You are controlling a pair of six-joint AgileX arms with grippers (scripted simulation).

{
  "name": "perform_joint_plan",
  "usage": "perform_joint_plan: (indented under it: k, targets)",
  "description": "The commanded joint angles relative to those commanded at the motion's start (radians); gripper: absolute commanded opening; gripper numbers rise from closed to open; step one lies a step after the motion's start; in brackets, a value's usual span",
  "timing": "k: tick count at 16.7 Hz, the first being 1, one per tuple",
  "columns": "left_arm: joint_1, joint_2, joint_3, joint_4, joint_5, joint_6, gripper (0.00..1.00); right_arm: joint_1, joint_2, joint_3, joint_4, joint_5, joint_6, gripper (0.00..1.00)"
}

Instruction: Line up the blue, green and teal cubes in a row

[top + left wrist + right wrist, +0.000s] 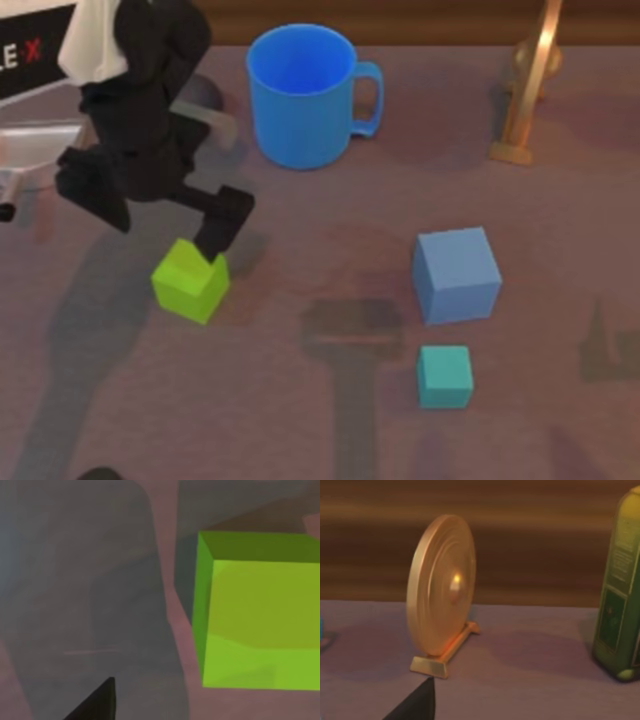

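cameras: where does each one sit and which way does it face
Top view: above the table, looking down on mug, three cubes and the left arm, its left gripper at the green cube.
Left wrist view: on the left arm, close on the green cube; one dark fingertip shows.
Right wrist view: faces a gold disc and green bottle.
Top and left wrist share the green cube.

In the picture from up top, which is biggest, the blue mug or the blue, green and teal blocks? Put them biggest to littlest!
1. blue mug
2. blue cube
3. green cube, partly hidden under the left gripper
4. teal cube
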Motion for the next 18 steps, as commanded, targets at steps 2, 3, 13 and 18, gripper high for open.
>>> perform_joint_plan:
  k: [2, 3, 13, 18]
  targets:
    - [-0.005, 0.031, 0.027, -0.014, 0.000, 0.000, 1.00, -0.007, -0.029, -0.018, 0.017, 0.005, 0.015, 1.00]
    - [-0.005, 0.031, 0.027, -0.014, 0.000, 0.000, 1.00, -0.007, -0.029, -0.018, 0.017, 0.005, 0.015, 1.00]
    - [-0.003, 0.095, -0.069, 0.151, 0.001, 0.003, 1.00, -0.007, -0.029, -0.018, 0.017, 0.005, 0.015, 1.00]
    - [-0.004, 0.160, -0.154, 0.296, 0.001, 0.004, 1.00, -0.007, -0.029, -0.018, 0.017, 0.005, 0.015, 1.00]
